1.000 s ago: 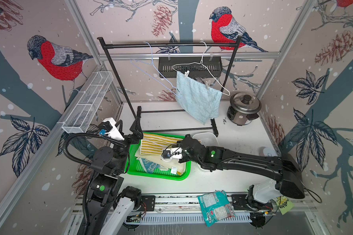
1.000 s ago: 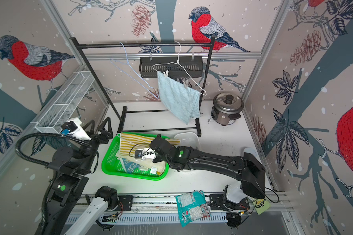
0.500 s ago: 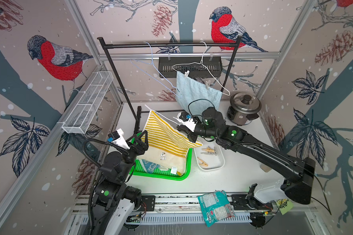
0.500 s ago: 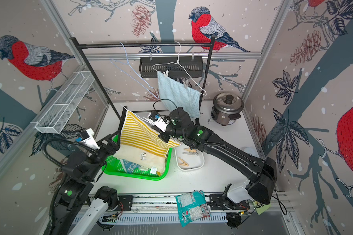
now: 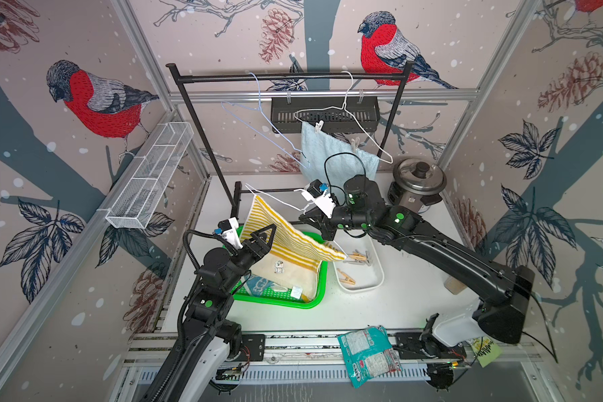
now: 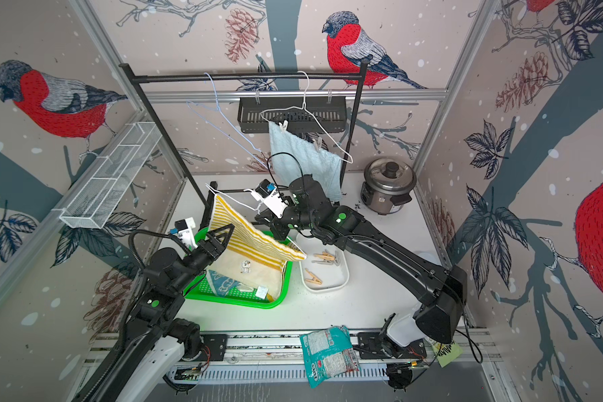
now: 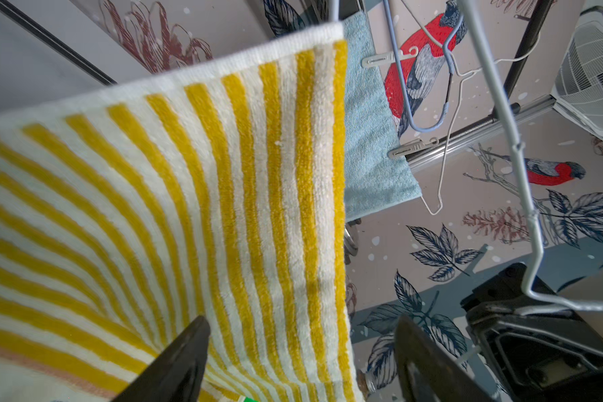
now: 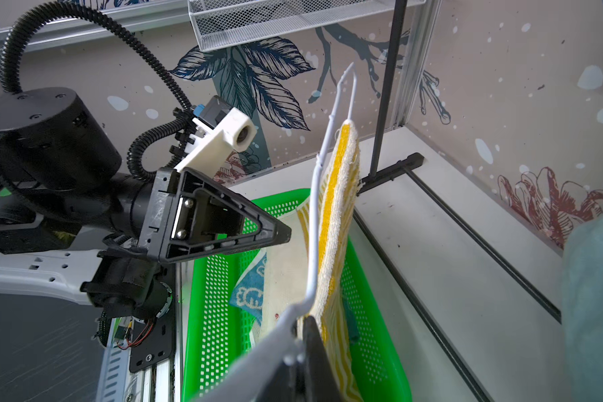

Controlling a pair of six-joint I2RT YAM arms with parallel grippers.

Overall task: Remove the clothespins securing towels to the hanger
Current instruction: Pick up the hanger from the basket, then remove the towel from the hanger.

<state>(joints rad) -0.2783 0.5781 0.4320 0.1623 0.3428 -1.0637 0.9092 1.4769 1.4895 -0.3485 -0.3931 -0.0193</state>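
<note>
Right gripper (image 5: 308,218), clamped on the hanger (image 5: 275,199), has hoisted the towel (image 5: 289,240) from the tray (image 5: 303,306). Left gripper (image 5: 267,235), jaws apart, is nearer. White table (image 5: 415,296).

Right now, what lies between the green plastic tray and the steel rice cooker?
A white rectangular dish holding wooden clothespins, shown in both top views.

Your rack (image 5: 286,77) stands along the table's (image 5: 415,296) back edge, a first towel (image 5: 328,156) hanging from it; the cooker (image 5: 418,182) sits in the back right corner. The tray (image 5: 279,306) lies front left, a hanger (image 8: 312,243) with a second towel (image 5: 286,236) slanting over it. Just right of it, the dish (image 5: 362,288) holds clothespins (image 5: 359,257).
</note>
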